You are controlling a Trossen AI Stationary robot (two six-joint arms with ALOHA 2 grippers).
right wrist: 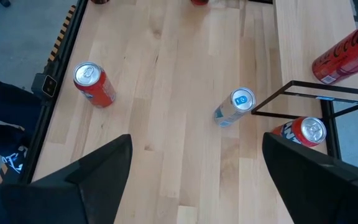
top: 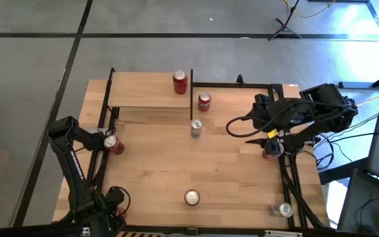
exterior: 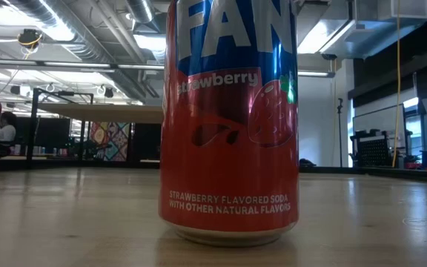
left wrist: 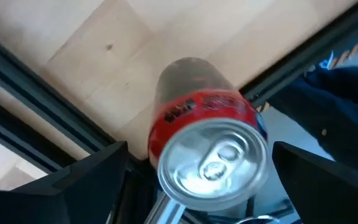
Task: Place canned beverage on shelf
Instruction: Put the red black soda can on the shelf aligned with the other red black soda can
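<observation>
shelf (top: 151, 91) stands at the table's (top: 229, 178) eleven o'clock corner, one red can (top: 179, 81) on it. left gripper (top: 108, 142), at seven o'clock, fingers spread around another red can (top: 114, 144), not clenched. right gripper (top: 272, 149), at three o'clock, fingers released.

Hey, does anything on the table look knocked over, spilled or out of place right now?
Nothing stands out: every can in view stands upright, one red can already on the shelf, no spills.
</observation>
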